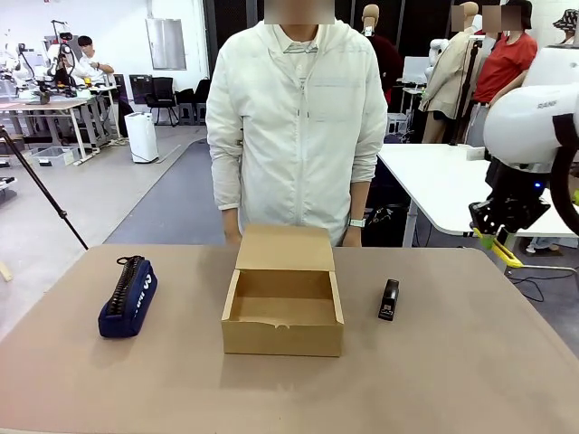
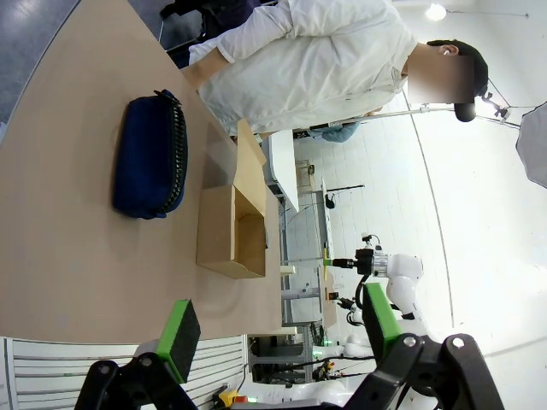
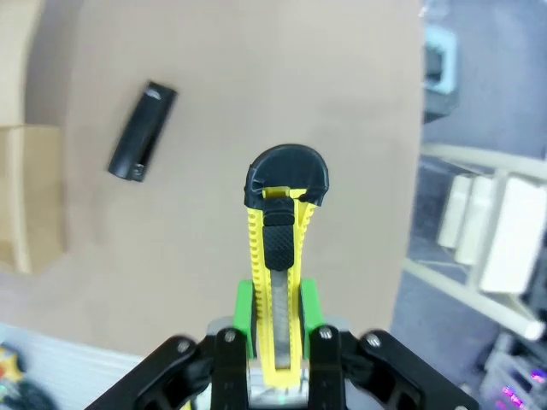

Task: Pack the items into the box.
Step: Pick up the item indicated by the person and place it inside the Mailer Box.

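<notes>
As one box [image 1: 282, 327] gapes, one pouch [image 1: 128, 298], one stapler [image 1: 388, 299]

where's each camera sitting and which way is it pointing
Front: robot's side of the table, facing across the box at the person; right gripper at picture right.
Left wrist: looks along the open left gripper at the pouch.
Right wrist: looking down past the right gripper, shut on a yellow knife, at the stapler.
All three share the box.

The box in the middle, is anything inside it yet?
The box looks empty: bare cardboard floor and walls show. Its near wall hides the strip of floor right behind it. The pouch and the stapler lie outside on the table.
</notes>
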`<move>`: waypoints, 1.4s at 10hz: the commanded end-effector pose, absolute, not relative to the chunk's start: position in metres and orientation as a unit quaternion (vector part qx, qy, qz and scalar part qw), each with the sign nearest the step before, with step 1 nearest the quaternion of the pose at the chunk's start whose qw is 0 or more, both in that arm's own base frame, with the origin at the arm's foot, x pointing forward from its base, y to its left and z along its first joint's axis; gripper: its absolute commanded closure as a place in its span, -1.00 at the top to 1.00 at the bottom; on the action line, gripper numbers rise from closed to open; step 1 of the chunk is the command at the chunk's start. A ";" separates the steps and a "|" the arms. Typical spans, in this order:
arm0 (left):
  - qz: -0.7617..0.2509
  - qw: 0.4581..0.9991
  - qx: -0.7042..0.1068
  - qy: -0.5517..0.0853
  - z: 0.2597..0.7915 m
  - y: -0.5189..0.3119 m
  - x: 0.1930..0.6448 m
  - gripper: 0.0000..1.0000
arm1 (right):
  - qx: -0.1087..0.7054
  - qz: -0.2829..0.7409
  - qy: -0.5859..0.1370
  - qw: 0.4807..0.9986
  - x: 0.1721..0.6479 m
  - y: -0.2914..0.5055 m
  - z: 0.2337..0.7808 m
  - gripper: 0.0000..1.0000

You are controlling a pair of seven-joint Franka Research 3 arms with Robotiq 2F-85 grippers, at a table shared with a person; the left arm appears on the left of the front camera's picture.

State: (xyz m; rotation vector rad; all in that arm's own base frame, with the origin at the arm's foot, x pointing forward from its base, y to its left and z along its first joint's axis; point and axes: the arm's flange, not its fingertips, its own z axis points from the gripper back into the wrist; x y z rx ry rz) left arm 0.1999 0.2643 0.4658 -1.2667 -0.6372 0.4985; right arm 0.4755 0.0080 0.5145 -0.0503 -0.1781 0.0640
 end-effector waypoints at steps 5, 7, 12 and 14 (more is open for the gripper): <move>0.220 0.724 -0.582 -0.298 0.467 0.265 0.199 1.00 | -0.040 0.488 -0.043 0.871 0.572 0.251 0.494 -1.00; 0.220 0.724 -0.582 -0.298 0.467 0.265 0.199 1.00 | -0.014 0.618 -0.077 0.782 0.558 0.330 0.466 -1.00; 0.220 0.724 -0.582 -0.298 0.467 0.265 0.199 1.00 | 0.015 0.681 -0.050 0.730 0.517 0.382 0.431 -1.00; 0.220 0.724 -0.582 -0.298 0.467 0.265 0.199 1.00 | 0.008 0.682 -0.047 0.730 0.513 0.381 0.432 -1.00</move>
